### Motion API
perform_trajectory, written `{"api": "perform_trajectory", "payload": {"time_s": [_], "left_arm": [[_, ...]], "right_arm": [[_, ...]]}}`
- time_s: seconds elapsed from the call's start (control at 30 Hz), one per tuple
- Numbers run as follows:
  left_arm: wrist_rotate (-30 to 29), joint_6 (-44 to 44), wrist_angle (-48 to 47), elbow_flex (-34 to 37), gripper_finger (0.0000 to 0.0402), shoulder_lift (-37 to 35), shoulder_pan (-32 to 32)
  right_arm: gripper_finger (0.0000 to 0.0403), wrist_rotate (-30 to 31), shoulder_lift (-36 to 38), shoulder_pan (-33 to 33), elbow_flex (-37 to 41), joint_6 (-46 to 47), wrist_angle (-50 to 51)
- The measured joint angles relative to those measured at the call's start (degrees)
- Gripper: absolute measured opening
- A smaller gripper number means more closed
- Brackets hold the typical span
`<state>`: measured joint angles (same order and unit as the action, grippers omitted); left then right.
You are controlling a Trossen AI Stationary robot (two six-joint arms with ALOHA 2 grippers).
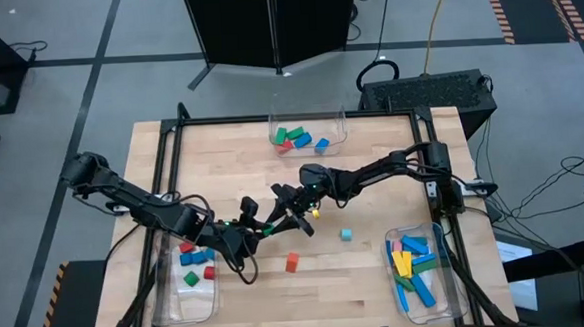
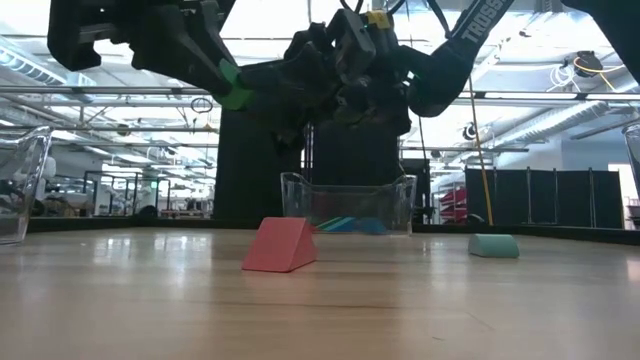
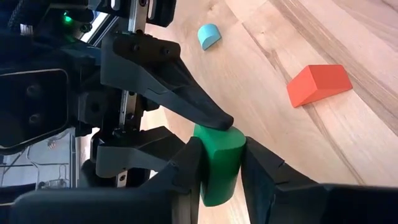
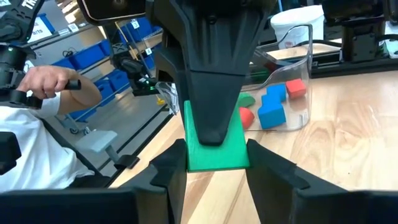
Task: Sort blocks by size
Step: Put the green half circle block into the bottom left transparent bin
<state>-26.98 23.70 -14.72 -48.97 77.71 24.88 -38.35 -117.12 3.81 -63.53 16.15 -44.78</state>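
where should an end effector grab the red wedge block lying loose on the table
Take the red wedge-shaped block across its two flat triangular end faces, coming straight down from above. Its top slopes, so fingers on the slanted face would likely slip. It lies alone on the bare wooden table, leaving room around it.

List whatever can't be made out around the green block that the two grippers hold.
1. High view: the left gripper and the right gripper nearly cover the green block, so its size is unreadable.
2. Low view: the grippers merge into one dark mass, so the grip is unreadable.
3. Wrist views: fingers cover the block's sides, so its full shape is unclear.
4. High view: the piled blocks in the bin by the right arm overlap, so they are uncountable.
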Motion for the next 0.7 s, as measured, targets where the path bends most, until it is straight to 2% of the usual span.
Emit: {"api": "perform_trajectory", "payload": {"time_s": [0.17, 0.33, 0.43, 0.53, 0.7], "left_arm": [[-0.7, -0.4, 0.0, 0.0, 0.0078, 0.0, 0.6], [-5.5, -3.8, 0.2, -0.1, 0.0078, 0.0, 2.6], [-8.2, -6.6, -1.4, -0.1, 0.0078, 0.0, 4.1], [-10.9, -11.1, -4.2, -0.2, 0.0078, 0.0, 5.5], [-11.2, -21.1, -12.5, -2.5, 0.0079, 0.0, 6.4]], "right_arm": [[0.0151, 0.5, 0.0, 0.0, 0.0, -4.3, 0.6], [0.0183, 0.9, 0.1, 0.2, 0.0, -6.4, 2.1], [0.0194, 2.5, 0.3, 1.0, 0.0, -6.6, 6.3], [0.0194, 4.4, 0.4, 2.0, 0.0, -8.8, 13.0], [0.0185, 5.7, 0.4, 3.0, 0.0, -11.0, 19.2]]}}
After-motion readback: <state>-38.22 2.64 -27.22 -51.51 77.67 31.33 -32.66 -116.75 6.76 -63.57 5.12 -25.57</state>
